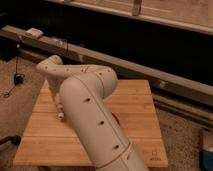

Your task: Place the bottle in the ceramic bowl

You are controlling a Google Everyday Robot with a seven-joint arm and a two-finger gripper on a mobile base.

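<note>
Low over the wooden table (140,100), gripper (60,110) largely behind the arm (92,117).

The scene is dimly lit in a warm, yellowish tone. The wooden counter (135,100) is lit evenly, while a band beyond its far edge is left in deep shadow. Soft highlights are seen on the pale arm (95,120). The gripper (60,110), near the left edge, is shaded by it.
</note>
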